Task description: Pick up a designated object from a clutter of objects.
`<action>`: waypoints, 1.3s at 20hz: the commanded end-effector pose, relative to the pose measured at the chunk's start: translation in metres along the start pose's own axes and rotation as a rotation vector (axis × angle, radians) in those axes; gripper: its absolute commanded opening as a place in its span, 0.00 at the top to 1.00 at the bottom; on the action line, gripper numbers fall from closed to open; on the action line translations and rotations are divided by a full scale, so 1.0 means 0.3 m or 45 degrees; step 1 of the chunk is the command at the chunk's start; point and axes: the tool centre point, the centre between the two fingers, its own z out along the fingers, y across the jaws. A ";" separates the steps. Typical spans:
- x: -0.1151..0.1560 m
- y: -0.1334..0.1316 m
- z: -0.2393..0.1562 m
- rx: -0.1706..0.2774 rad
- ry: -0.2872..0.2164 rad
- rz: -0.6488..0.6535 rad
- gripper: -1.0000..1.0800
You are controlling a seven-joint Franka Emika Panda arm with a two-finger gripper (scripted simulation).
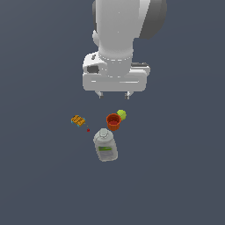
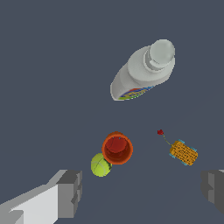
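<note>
Dark grey floor; arm poised above ball, jaws spread wide.

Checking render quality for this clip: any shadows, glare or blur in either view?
Exterior view: flat, even light, no cast shadows under the ball or cup; small items look coarse. Wrist view: sharp, no glare on the bottle; the pincer fingers are cropped by the frame edge.

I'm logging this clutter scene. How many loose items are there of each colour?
Yellow-green: 1, the ball
Orange-red: 1, the cup
White with grey lid: 1, the bottle
Orange: 1, the small block
Total: 4
</note>
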 end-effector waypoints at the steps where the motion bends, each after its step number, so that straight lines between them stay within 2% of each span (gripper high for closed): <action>1: 0.000 0.000 0.000 0.000 0.000 0.000 0.04; 18: 0.014 0.025 0.009 -0.014 -0.010 -0.042 0.04; 26: 0.001 0.004 0.085 -0.013 -0.006 -0.025 0.04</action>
